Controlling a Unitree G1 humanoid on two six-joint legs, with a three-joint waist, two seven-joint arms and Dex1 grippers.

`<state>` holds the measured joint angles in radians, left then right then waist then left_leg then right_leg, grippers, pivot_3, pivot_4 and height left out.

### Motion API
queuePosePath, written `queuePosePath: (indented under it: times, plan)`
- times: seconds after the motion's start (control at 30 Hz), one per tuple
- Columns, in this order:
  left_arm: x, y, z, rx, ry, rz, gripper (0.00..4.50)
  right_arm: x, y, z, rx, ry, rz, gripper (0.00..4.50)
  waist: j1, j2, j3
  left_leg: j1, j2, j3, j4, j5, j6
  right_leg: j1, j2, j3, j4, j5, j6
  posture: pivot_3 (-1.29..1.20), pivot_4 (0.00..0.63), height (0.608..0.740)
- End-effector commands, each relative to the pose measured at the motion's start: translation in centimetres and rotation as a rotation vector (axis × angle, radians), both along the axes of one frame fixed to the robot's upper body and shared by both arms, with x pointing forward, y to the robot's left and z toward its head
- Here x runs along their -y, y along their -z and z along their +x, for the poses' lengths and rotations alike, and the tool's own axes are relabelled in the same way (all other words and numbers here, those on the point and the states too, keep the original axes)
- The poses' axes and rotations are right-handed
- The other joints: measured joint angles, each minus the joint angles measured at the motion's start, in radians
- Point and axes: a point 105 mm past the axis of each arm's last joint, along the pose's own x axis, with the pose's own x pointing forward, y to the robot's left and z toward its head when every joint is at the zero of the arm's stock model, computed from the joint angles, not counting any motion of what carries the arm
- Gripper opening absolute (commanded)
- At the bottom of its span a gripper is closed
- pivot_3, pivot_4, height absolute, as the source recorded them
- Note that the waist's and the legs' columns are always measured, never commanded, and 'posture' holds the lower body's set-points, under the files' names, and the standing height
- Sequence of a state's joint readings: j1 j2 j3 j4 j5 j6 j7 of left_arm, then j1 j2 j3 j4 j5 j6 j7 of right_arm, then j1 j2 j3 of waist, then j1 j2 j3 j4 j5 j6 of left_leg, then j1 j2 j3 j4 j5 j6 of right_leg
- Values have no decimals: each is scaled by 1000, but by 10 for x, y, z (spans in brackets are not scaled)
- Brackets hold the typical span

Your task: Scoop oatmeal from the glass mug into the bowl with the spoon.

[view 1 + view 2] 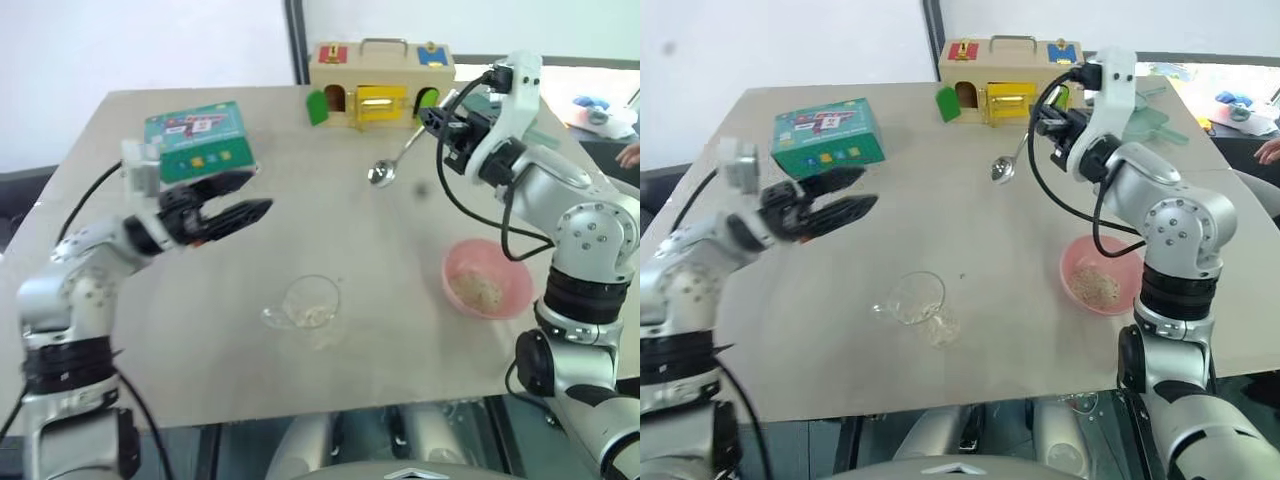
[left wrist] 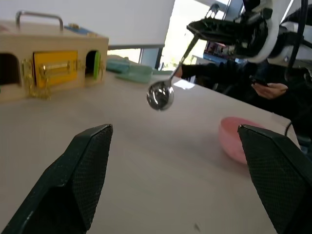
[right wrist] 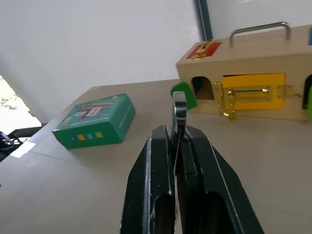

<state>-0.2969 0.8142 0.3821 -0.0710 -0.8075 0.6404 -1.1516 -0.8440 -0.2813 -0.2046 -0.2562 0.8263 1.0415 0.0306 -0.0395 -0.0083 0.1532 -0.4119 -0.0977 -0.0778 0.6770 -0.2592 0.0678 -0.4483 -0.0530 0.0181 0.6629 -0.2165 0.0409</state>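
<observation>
The glass mug (image 1: pixel 310 303) stands near the table's front middle with a little oatmeal (image 1: pixel 312 315) in its bottom. To its right, the pink bowl (image 1: pixel 487 278) holds a small heap of oatmeal (image 1: pixel 478 291). My right gripper (image 1: pixel 440 125) is raised over the far right of the table and shut on the spoon's handle (image 3: pixel 179 109). The spoon (image 1: pixel 381 173) hangs down to the left, and its bowl looks empty. My left gripper (image 1: pixel 258 192) hovers open and empty to the left of the mug, well clear of it and above it, fingers (image 2: pixel 83 165) spread wide.
A wooden box (image 1: pixel 380 85) with coloured doors and a metal handle stands at the table's far edge. A green carton (image 1: pixel 198 142) lies at the far left, just behind my left gripper. A person's hand (image 1: pixel 630 155) shows past the table's right edge.
</observation>
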Motion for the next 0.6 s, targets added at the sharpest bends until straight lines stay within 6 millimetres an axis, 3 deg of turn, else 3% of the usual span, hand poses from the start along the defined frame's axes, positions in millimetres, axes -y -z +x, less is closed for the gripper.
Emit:
queuePosePath:
  times: [0.03,0.33,0.6]
  plan:
    - [-20,9,-26,-13,-18,76,4277,2,-9,-4,59,-13,12,0,1,0,0,0,0,0,-1,0,0,0,0,0,-1,0,0,0,150,740]
    - [-11,69,-86,-37,-61,192,4277,2,-5,0,62,-15,15,0,10,2,1,2,0,1,-7,0,-1,0,-2,2,-3,0,-1,0,150,740]
    - [9,90,-83,38,-135,199,4277,0,-5,-2,69,-27,1,0,27,2,1,6,0,2,-8,1,-2,2,-2,3,-2,1,-2,0,150,740]
